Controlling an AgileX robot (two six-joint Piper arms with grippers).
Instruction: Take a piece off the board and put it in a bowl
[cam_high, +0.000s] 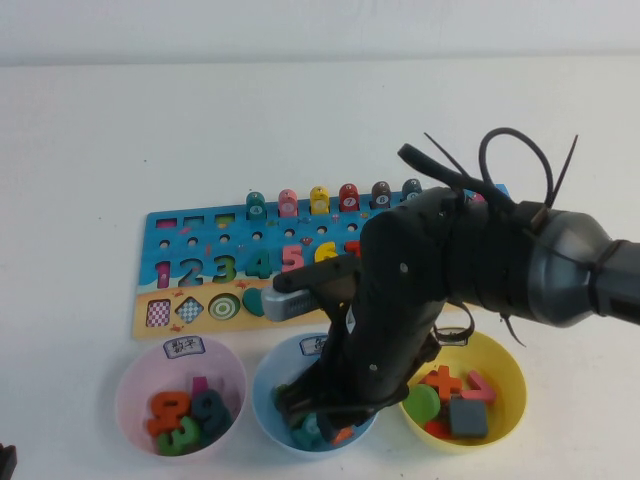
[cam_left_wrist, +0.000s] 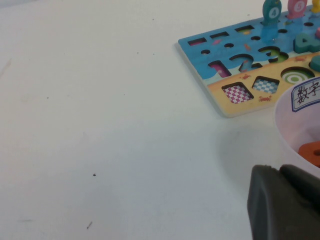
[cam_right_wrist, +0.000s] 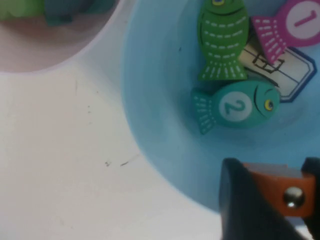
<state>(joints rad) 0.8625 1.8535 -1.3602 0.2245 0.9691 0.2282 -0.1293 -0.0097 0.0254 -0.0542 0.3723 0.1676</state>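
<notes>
My right gripper (cam_right_wrist: 272, 186) is shut on the small orange piece (cam_right_wrist: 270, 181) and holds it just over the inside of the light blue bowl (cam_right_wrist: 160, 95). In the high view the right gripper (cam_high: 318, 412) reaches down into that bowl (cam_high: 266, 385), the middle of three in front of the board (cam_high: 200, 235). Green (cam_right_wrist: 222, 40), teal (cam_right_wrist: 235, 107) and pink (cam_right_wrist: 292, 25) fish lie in the bowl. My left gripper (cam_left_wrist: 280, 172) is shut and empty, low beside the pink bowl (cam_left_wrist: 295, 125), left of the board (cam_left_wrist: 220, 55).
The pink bowl (cam_high: 135, 385) holds number pieces and the yellow bowl (cam_high: 505, 370) holds shape pieces. Several fish pegs (cam_high: 288, 203) stand along the board's far edge. My right arm hides the board's right part.
</notes>
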